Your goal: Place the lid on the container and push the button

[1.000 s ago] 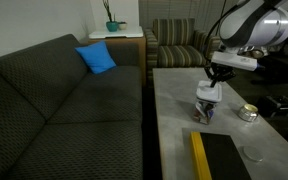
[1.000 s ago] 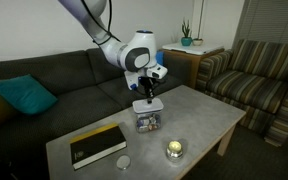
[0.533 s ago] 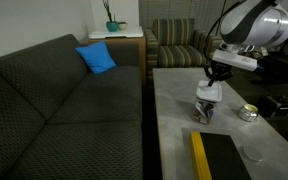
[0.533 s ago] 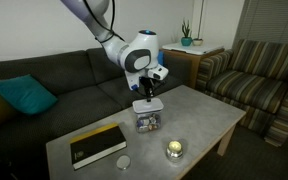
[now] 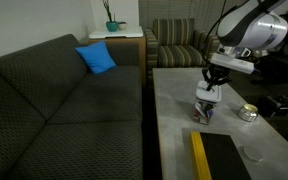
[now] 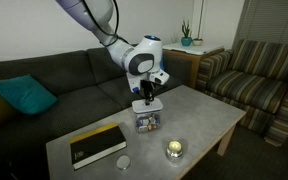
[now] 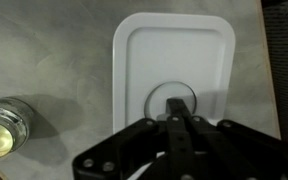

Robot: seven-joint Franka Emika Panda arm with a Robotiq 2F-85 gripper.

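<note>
The white lid (image 7: pixel 174 60) lies flat on top of the clear container (image 5: pixel 206 108) (image 6: pixel 147 121), which stands on the grey table with colourful pieces inside it. In the wrist view I look straight down on the lid, and my gripper (image 7: pixel 180 103) is shut, its fingertips together over the round button (image 7: pixel 171 103) in the lid's middle. Whether the tips touch the button I cannot tell. In both exterior views the gripper (image 5: pixel 213 86) (image 6: pixel 147 97) points straight down just above the lid.
A small round yellowish tin (image 7: pixel 4 127) (image 5: pixel 247 113) (image 6: pixel 174 150) sits on the table beside the container. A black book with a yellow edge (image 6: pixel 97 144) (image 5: pixel 216 156) lies nearer the table's end. A dark sofa (image 5: pixel 64 100) runs along the table.
The arm's upper body has shifted slightly; the shut gripper stays over the lid's middle and the container has not moved.
</note>
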